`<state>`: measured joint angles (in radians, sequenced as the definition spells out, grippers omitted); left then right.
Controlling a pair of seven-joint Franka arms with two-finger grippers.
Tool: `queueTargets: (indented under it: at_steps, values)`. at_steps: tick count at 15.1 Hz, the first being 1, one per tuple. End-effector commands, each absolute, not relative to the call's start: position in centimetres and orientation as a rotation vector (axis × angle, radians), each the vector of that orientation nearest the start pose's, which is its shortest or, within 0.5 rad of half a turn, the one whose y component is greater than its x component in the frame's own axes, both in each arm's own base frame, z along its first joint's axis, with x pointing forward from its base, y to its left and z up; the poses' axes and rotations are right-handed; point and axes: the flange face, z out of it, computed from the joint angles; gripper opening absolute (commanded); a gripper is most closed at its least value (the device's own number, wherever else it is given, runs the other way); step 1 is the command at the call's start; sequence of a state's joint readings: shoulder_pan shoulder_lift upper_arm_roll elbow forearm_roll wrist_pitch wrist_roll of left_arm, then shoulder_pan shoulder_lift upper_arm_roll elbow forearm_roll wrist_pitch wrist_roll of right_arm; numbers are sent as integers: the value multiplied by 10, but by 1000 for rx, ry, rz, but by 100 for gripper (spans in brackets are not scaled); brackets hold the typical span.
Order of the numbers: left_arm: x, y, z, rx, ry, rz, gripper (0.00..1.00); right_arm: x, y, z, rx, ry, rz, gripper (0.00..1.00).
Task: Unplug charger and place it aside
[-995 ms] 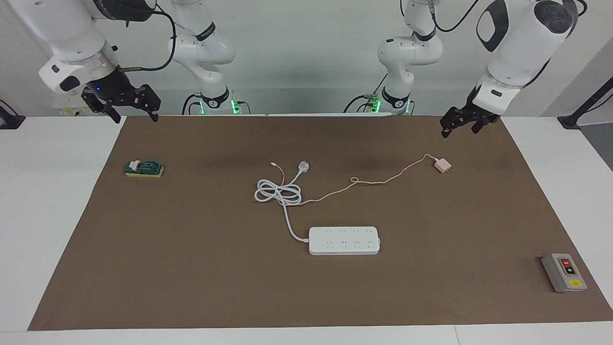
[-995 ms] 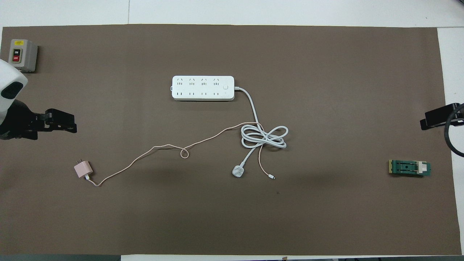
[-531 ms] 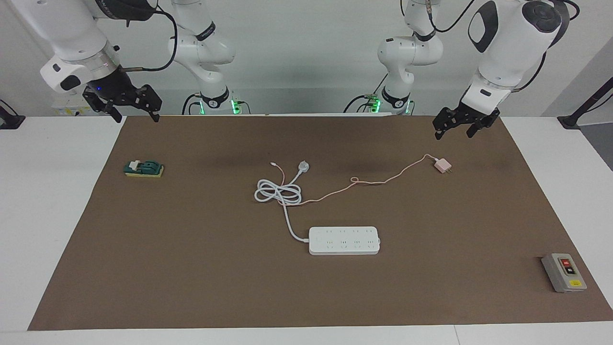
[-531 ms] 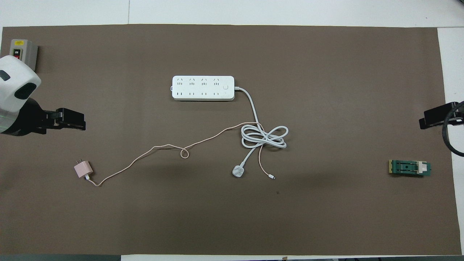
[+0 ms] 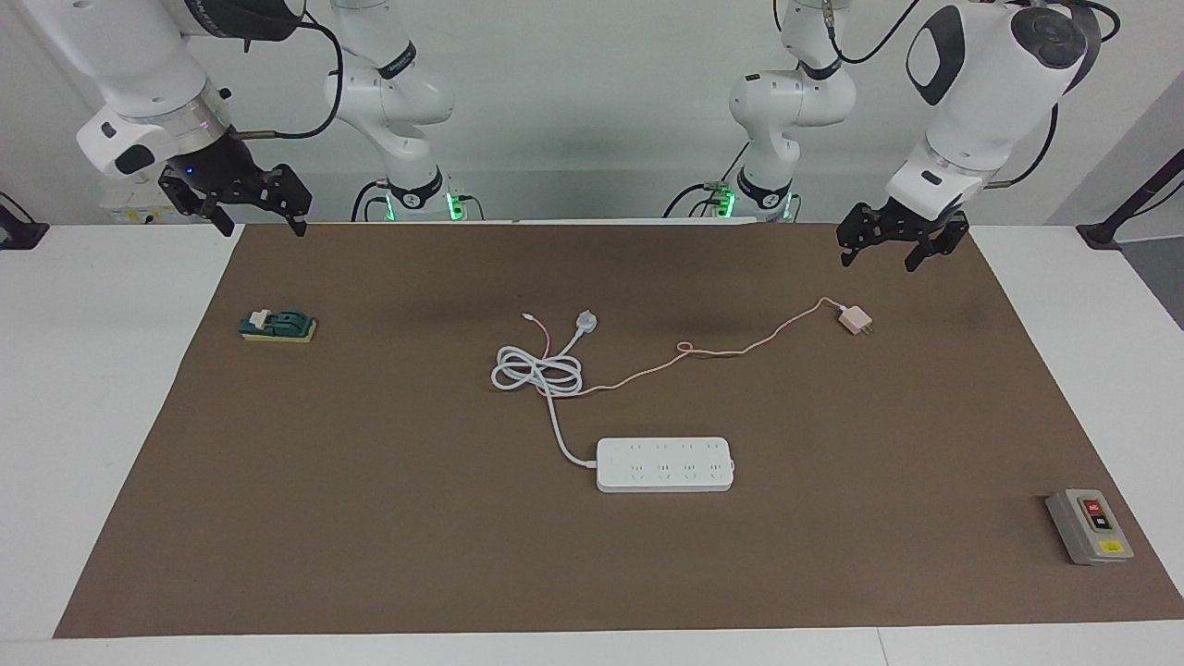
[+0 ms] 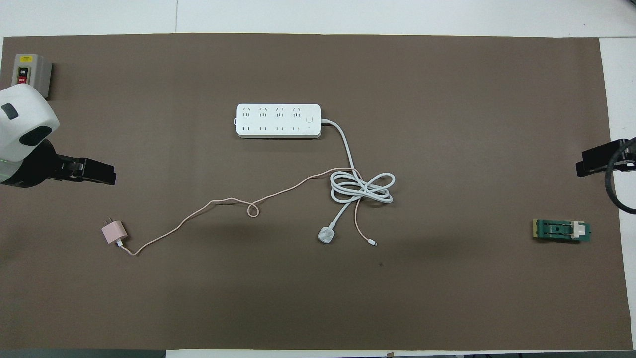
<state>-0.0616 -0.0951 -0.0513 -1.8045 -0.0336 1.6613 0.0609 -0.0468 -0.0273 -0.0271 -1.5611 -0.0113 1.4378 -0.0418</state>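
Pink charger (image 5: 854, 320) lies unplugged on brown mat (image 5: 370, 518) | left gripper (image 5: 879, 256) above, fingers wide, empty | right gripper (image 5: 257, 222) waits, fingers wide, empty

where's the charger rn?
Charger lies unplugged on the mat toward the left arm's end, nearer the robots than the power strip, below the raised left end effector.

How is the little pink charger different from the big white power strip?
The charger is a small pink cube; the power strip is a long white bar, much bigger. The charger has a thin pink cable; the power strip has a thick white cord. The charger lies nearer to the robots, toward the left arm's end. Both lie flat on the brown mat, apart from each other.
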Motion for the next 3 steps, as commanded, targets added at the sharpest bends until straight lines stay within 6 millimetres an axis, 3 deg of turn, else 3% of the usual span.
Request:
queueTargets:
  at_steps: [1,3]
  values:
    - [519,-61,572,-3143,292,51,100,529,-41,634,-3171,84,119,100]
    - [519,-61,572,-3143,292,51,100,529,-40,633,-3171,82,119,100]
